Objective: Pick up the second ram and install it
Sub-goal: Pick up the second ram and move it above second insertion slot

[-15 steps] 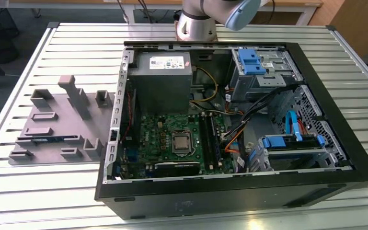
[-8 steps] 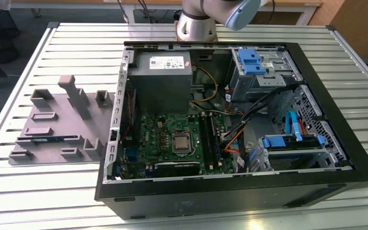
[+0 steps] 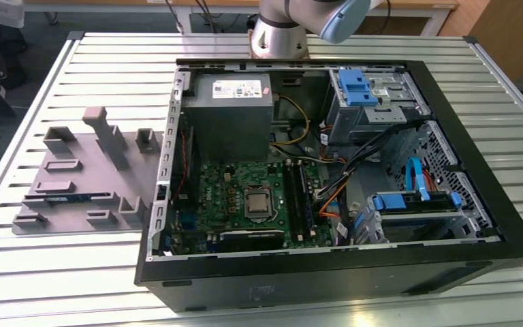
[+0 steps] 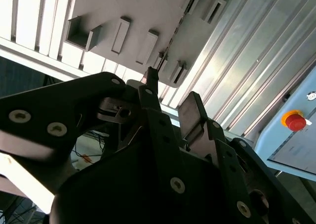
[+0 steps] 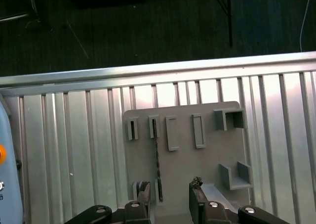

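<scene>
First wrist view: my gripper [image 5: 170, 193], jaws parted and empty, hangs above the grey tray [image 5: 207, 130], whose slots hold the second ram [image 5: 157, 159] on edge, ready for pinching. Second wrist view: the same open gap. Exterior view: the tray sits beside the case [image 3: 506, 228], the ram well apart from the motherboard [image 3: 234, 197].

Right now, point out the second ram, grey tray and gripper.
second ram [image 5: 157, 159], first wrist view, mid-length of its edge
grey tray [image 3: 86, 182], exterior view, bare floor
gripper [image 5: 170, 188], first wrist view, midway between fingertips
</scene>
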Robot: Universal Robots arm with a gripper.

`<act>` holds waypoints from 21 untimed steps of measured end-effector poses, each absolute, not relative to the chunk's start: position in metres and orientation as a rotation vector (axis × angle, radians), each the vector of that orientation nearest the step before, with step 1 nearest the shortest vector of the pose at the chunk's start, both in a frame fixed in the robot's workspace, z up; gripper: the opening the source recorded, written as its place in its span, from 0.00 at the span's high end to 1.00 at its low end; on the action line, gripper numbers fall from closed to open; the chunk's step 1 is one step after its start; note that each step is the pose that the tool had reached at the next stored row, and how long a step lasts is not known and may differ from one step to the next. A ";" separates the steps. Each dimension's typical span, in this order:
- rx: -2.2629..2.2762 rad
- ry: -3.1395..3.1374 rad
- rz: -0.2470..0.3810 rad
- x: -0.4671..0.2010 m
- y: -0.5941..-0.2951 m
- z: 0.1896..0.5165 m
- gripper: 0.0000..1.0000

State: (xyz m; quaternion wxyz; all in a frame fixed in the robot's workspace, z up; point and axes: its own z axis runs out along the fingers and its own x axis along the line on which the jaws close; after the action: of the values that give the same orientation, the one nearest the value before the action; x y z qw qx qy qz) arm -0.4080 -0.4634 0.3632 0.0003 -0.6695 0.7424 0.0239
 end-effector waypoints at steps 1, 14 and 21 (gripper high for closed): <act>-2.109 2.327 0.075 -0.408 -0.463 0.362 0.56; -2.133 2.309 0.071 -0.408 -0.463 0.343 0.56; -2.133 2.310 0.070 -0.407 -0.463 0.332 0.56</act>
State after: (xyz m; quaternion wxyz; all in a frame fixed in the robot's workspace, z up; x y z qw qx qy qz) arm -0.4071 -0.4634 0.3324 -0.0016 -0.6783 0.7344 0.0222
